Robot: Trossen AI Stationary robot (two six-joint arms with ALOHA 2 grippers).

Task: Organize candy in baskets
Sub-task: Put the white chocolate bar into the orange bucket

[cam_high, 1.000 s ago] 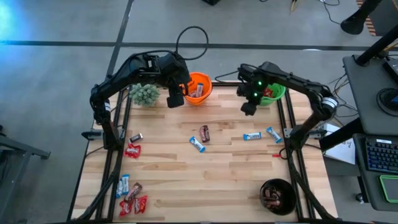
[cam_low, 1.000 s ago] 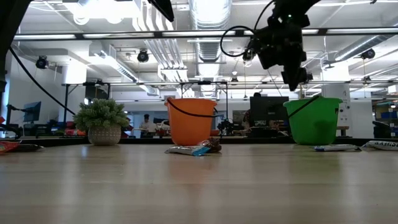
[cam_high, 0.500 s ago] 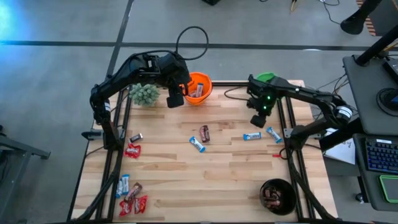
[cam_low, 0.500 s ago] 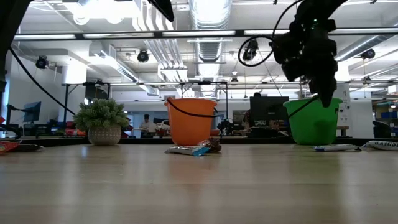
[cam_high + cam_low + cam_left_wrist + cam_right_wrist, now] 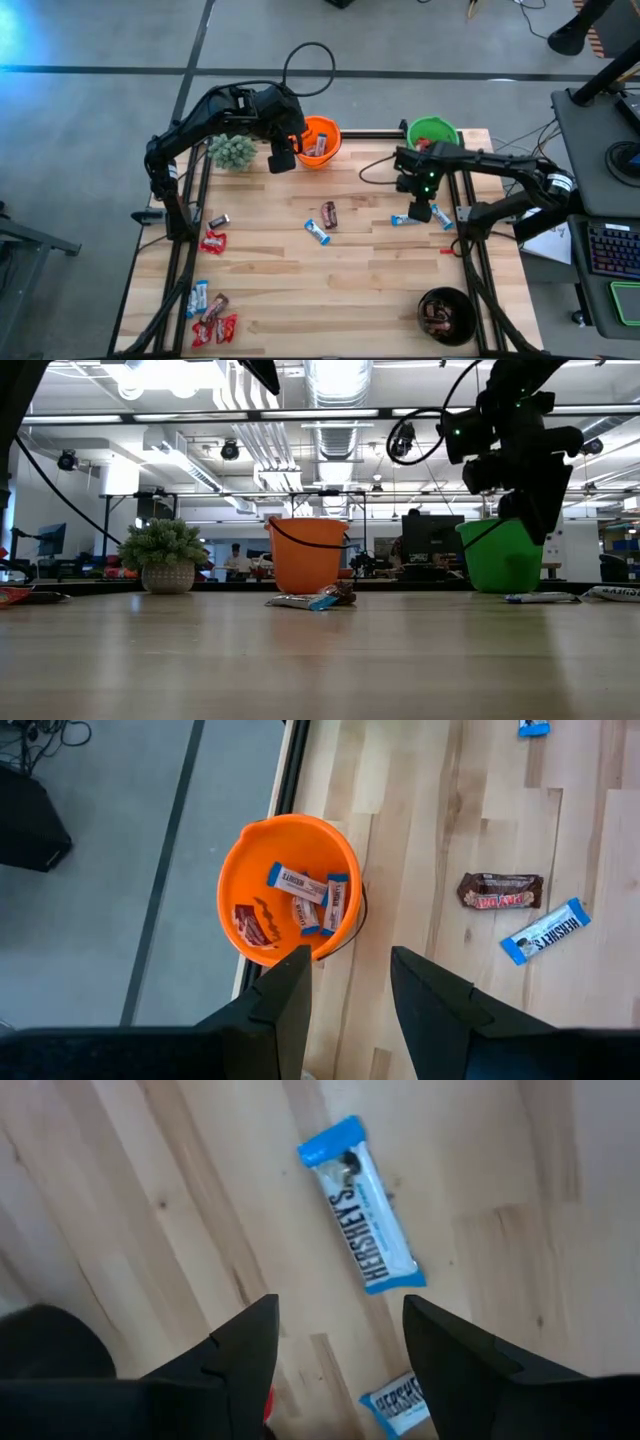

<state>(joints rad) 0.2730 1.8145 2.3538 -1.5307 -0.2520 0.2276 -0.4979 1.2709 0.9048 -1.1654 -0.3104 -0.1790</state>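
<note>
Right pincer (image 5: pixel 338 1342) hangs agape above a blue-and-white candy (image 5: pixel 363 1232).

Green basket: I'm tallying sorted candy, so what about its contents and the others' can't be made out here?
- Green basket: high view too small to count the contents; low view shows only its wall.
- Black basket: dark wrappers blend together in the high view.
- Orange basket: its near wall hides part of the floor in the left wrist view.
</note>
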